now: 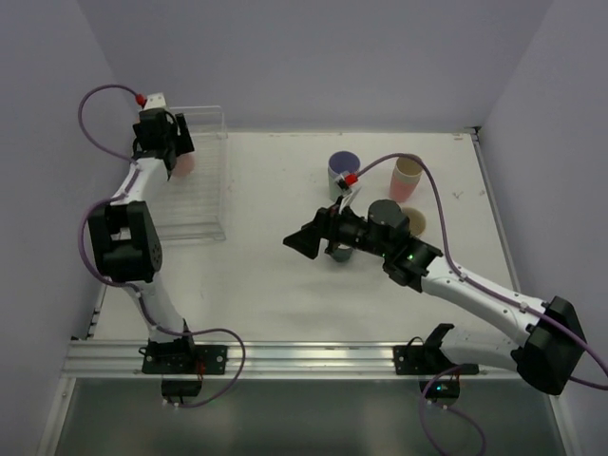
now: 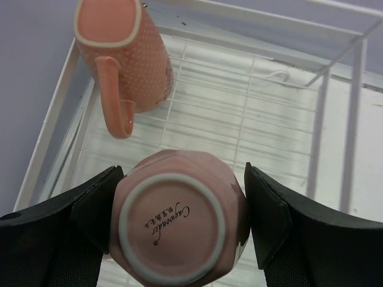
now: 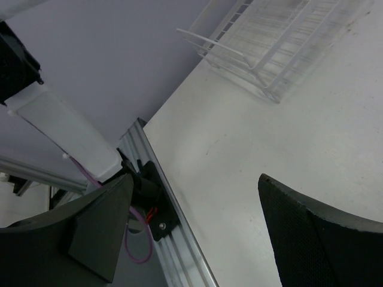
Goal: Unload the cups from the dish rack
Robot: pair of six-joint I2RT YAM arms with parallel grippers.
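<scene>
The dish rack [image 1: 204,185] of white wire with clear walls stands at the far left. My left gripper [image 1: 163,144] is inside it, its jaws closed against both sides of an upside-down pink cup [image 2: 176,218] whose base faces the camera. A pink dotted mug [image 2: 125,54] with a handle rests in the rack's corner beyond it. My right gripper [image 1: 309,239] is open and empty above the middle of the table [image 3: 197,233]. A purple cup [image 1: 342,169], a pink cup [image 1: 407,176], a dark green mug [image 1: 385,214] and a beige cup [image 1: 416,221] stand on the table at the right.
The rack's corner also shows in the right wrist view [image 3: 269,36]. The aluminium rail [image 1: 304,359] with both arm bases runs along the near edge. Purple walls close in the table at the back and sides.
</scene>
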